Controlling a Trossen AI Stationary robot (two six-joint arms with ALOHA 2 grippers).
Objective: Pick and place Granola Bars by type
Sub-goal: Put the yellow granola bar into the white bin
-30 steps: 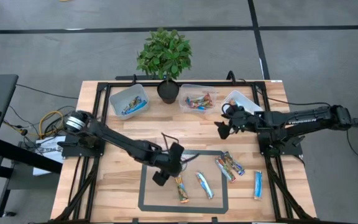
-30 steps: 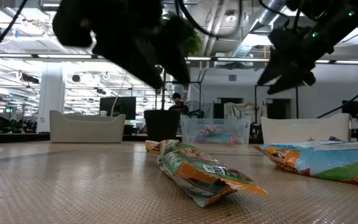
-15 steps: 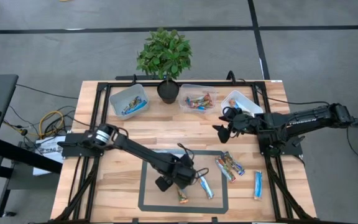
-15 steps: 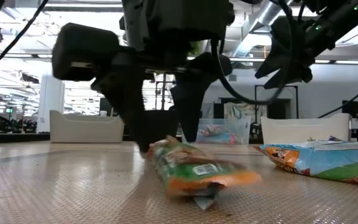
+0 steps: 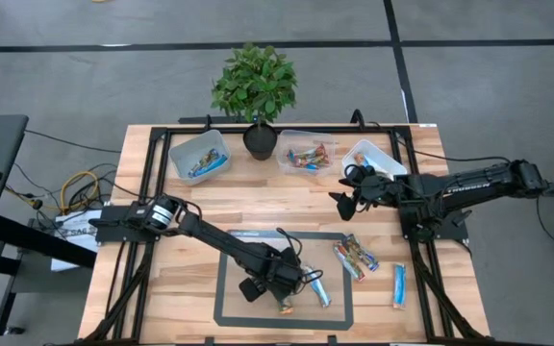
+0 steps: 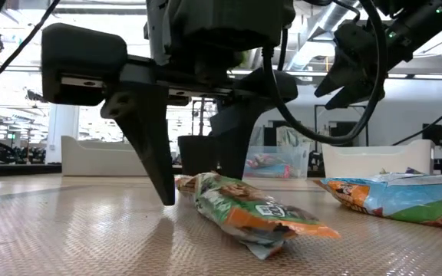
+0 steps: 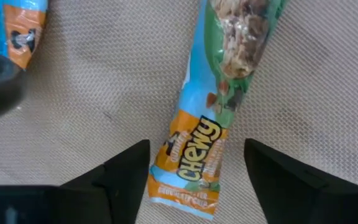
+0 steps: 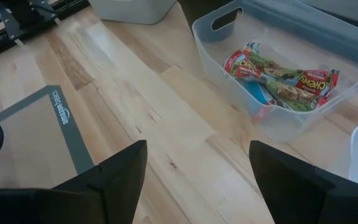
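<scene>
Wooden bench (image 5: 190,207) carried a grey mat (image 5: 258,245) up front and three tubs at the back. Left hand (image 5: 279,288) was down on the mat, fingers spread either side of an orange-green granola bar (image 7: 219,118); I saw from the left wrist view that nothing was gripped. Low view showed the fingertips at mat level. Right hand (image 5: 346,199) hung open above bare wood near the middle tub (image 8: 278,81), empty. Other bars (image 5: 354,258) lay in front of it.
</scene>
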